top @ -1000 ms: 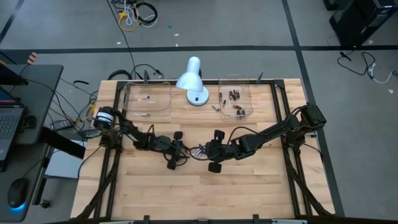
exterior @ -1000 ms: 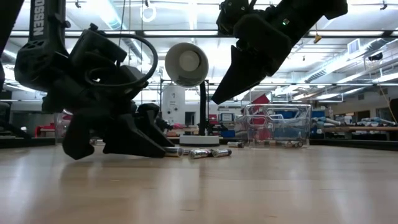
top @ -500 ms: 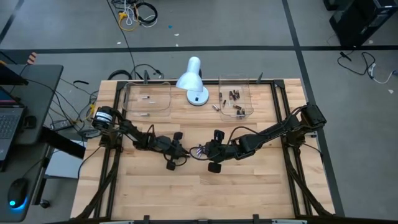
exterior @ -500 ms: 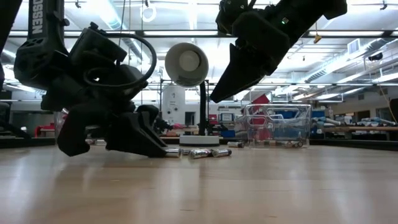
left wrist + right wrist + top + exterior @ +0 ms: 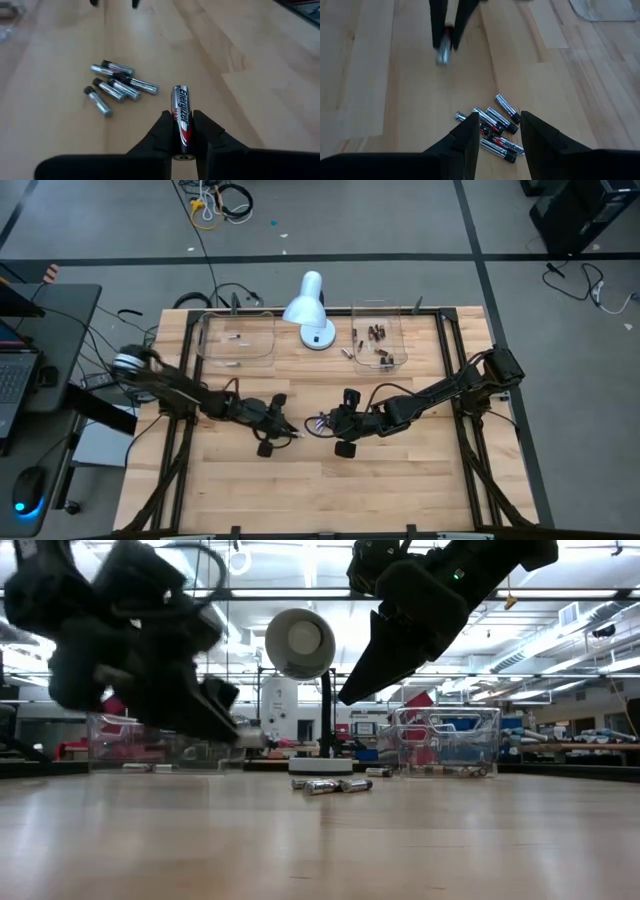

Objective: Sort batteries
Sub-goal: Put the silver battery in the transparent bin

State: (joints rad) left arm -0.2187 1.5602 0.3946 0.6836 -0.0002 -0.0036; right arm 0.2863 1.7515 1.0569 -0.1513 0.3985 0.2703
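We see the left tool [image 5: 182, 131] pinched narrow on one silvery battery [image 5: 181, 114], which lies lengthwise between its two dark fingers [image 5: 161, 131] and sticks out past their tips. In the low view this tool [image 5: 240, 736] hangs clear above the table [image 5: 320, 840], the battery's end showing at its tip. From above, it sits left of the table's middle [image 5: 283, 429].

A small loose cluster of batteries [image 5: 117, 85] lies on the wood near the centre, just beyond the held one; in the low view they [image 5: 325, 785] rest flat on the boards in front of the white desk lamp [image 5: 300, 643].

The right tool [image 5: 498, 131] hangs with its fingers partly open directly over that cluster [image 5: 492, 129], gripping nothing.

At the far edge stand two clear trays: the right tray [image 5: 395, 330] holds several dark batteries, the left tray [image 5: 265, 340] a couple of pale ones.
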